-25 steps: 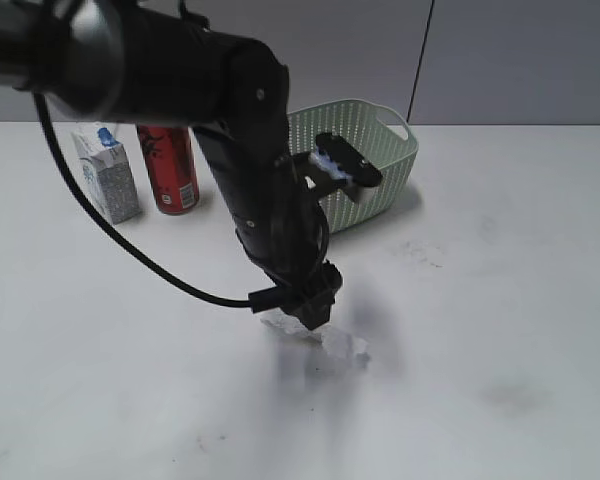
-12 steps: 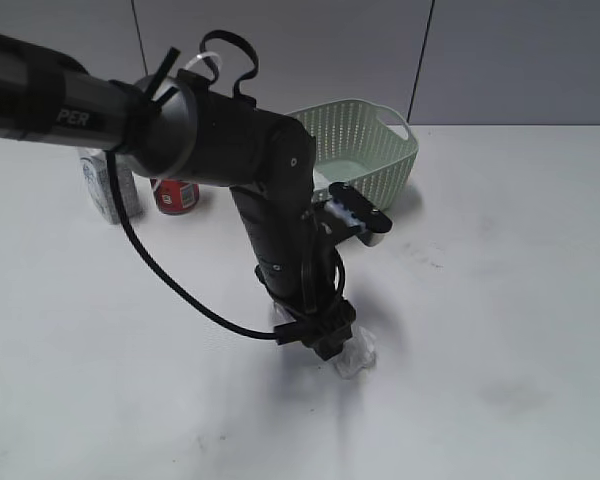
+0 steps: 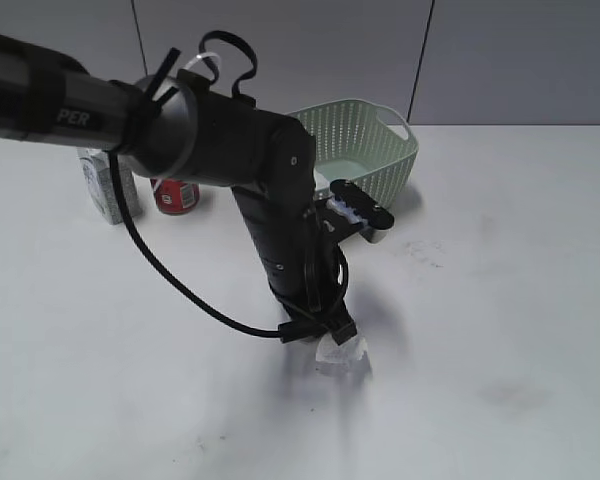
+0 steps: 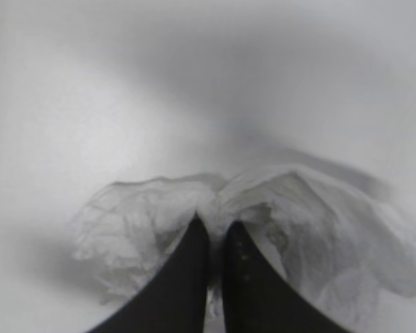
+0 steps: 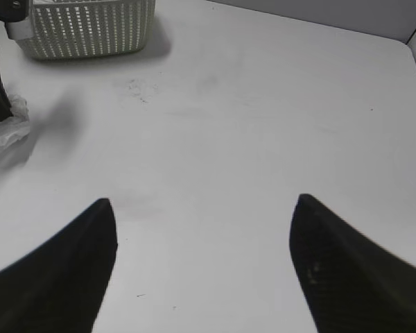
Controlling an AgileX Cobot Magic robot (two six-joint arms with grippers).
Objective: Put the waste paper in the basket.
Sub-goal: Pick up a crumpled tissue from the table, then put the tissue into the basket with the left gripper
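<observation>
Table: white, w/ all items on it.
Basket: pale green, far centre.
Left gripper: jaws nearly closed, pinching waste paper on table, well in front of basket.
Right gripper: jaws wide apart, holding nothing.
Red can, carton: far left.

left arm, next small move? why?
Probably lift straight up. The left gripper looks shut on the waste paper, which still lies on the table. The basket stands behind it, rim well above the tabletop, so the paper needs height before travelling back.
</observation>
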